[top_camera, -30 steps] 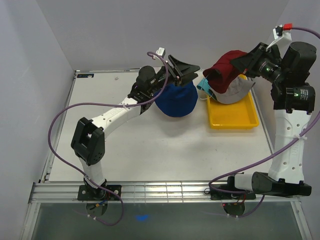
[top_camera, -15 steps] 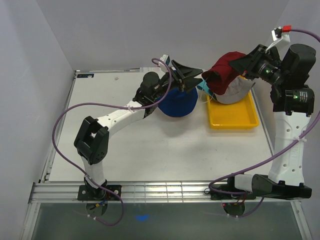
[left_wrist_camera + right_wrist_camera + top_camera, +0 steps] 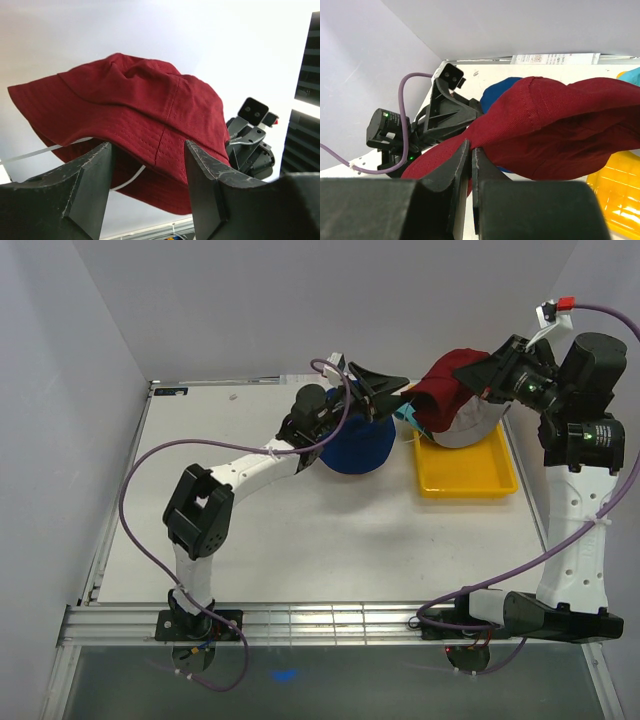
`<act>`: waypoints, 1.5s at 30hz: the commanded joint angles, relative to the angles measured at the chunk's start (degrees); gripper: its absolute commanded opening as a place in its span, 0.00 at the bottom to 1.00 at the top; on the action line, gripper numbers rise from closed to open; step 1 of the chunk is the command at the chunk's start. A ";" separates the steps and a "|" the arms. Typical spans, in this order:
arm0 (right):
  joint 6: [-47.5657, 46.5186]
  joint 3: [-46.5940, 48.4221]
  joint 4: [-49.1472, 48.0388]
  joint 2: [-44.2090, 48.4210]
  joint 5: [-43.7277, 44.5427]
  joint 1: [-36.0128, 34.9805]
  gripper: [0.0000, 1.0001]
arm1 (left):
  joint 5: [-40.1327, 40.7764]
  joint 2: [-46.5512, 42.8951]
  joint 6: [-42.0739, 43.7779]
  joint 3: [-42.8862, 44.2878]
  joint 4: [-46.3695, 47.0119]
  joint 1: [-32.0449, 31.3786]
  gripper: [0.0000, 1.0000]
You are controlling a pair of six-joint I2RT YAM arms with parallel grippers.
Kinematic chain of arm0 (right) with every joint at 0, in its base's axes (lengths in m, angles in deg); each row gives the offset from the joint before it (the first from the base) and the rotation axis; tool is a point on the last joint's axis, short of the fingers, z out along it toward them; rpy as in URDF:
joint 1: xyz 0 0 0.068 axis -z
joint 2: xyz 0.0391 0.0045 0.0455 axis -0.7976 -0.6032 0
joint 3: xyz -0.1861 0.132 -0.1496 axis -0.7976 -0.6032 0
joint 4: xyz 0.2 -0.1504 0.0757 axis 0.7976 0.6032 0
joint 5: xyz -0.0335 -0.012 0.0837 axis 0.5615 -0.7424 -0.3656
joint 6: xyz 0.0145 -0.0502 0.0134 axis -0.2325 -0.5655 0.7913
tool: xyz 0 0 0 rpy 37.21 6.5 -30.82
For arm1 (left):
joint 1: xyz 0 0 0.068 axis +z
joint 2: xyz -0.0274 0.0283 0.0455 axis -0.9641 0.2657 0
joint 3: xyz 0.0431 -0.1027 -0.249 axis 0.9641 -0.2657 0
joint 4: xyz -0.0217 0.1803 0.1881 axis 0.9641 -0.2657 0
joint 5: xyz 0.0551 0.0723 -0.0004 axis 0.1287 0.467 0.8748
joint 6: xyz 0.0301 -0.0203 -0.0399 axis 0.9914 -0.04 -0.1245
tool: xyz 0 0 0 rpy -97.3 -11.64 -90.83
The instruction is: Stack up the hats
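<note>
My right gripper is shut on the brim of the dark red hat and holds it in the air, over the light grey hat that lies in the yellow tray. A bit of the teal hat pokes out at the grey one's left. The royal blue hat stands on the table just left of the tray. Above it, my left gripper is open and points at the red hat, whose lower brim hangs between the spread fingers.
The yellow tray sits at the back right of the white table. Grey walls close in the table at the back and left. The left arm stretches diagonally across the table, with its purple cable looping alongside it.
My left gripper has moved only slightly, still over the blue hat and next to the red hat's brim. The right gripper has kept its hold and barely moved the red hat.
</note>
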 commanded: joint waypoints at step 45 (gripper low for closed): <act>-14.56 7.18 1.17 -18.62 2.04 -12.79 0.08 | -26.61 23.69 1.49 34.07 5.79 15.83 0.00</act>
